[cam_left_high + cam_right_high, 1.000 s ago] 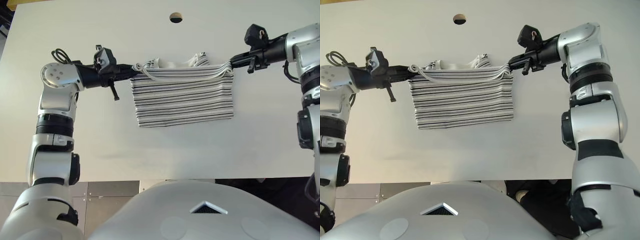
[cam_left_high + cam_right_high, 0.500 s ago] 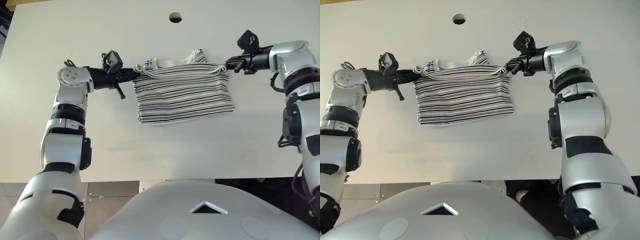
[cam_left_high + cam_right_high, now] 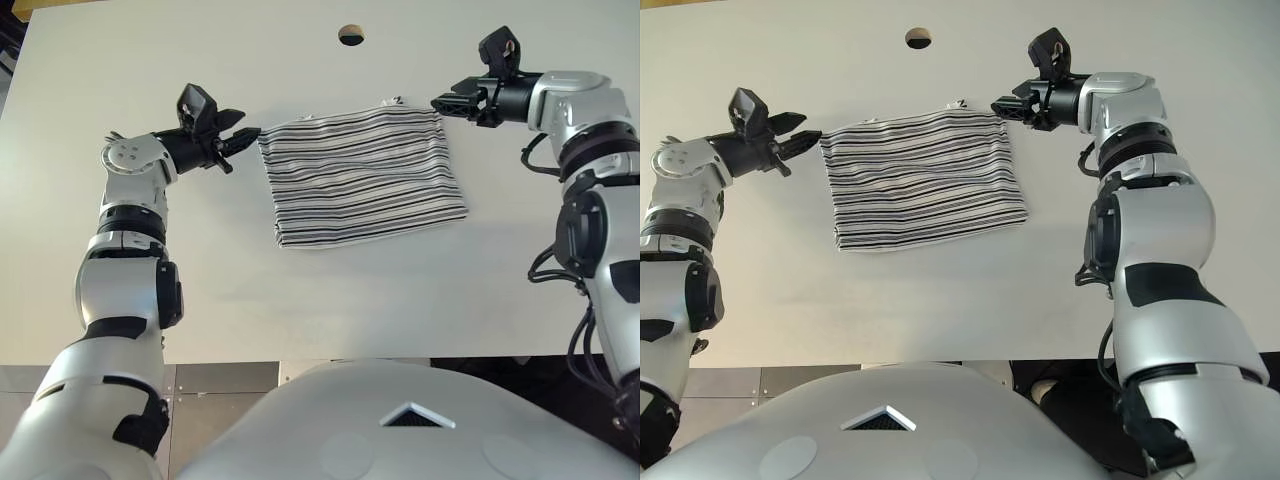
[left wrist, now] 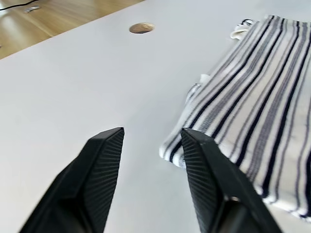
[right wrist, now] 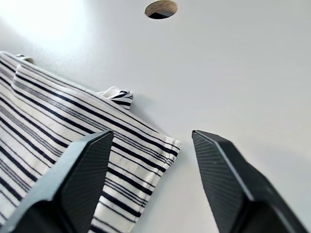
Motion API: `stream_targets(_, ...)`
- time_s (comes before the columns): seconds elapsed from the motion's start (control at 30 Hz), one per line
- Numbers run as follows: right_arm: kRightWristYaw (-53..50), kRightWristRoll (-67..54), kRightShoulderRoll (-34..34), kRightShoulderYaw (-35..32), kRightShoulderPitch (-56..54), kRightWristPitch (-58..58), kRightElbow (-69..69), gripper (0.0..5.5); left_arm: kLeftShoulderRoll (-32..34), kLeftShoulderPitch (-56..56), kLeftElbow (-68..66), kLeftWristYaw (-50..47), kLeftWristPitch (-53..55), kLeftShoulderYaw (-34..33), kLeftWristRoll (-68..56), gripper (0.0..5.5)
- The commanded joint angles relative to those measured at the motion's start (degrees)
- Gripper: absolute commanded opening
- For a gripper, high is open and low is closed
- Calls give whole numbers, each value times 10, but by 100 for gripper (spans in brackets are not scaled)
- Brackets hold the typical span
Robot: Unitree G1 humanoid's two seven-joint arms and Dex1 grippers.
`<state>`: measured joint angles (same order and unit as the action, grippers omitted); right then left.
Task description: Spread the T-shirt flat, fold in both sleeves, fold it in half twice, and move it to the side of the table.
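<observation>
One folded striped T-shirt (image 3: pixel 362 175) upper centre on the desk (image 3: pixel 300 290), one left claw (image 3: pixel 245 137) and one right claw (image 3: pixel 442 100) beside its top corners, both apart

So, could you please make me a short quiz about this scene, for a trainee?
1. True or false: the left gripper and the right gripper are shut on the T-shirt.
2. The T-shirt lies: A) crumpled in a heap; B) folded flat on the table; C) hanging over the edge.
3. Fill in: beyond the T-shirt, the table has a round ___.
Key: 1 false, both are open; 2 B; 3 hole.
</observation>
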<state>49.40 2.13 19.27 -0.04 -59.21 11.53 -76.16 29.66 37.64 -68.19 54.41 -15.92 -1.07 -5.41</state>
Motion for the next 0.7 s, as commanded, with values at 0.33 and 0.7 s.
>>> stream_targets(0.33, 54, 61, -24, 56, -58, -99, 35, 333, 60, 3, 74, 1, -127, -7, 32, 313)
stream_targets(0.7, 69, 246, -51, 299, 81, -318, 210, 333, 97, -19, 276, -38, -232, 37, 91, 313)
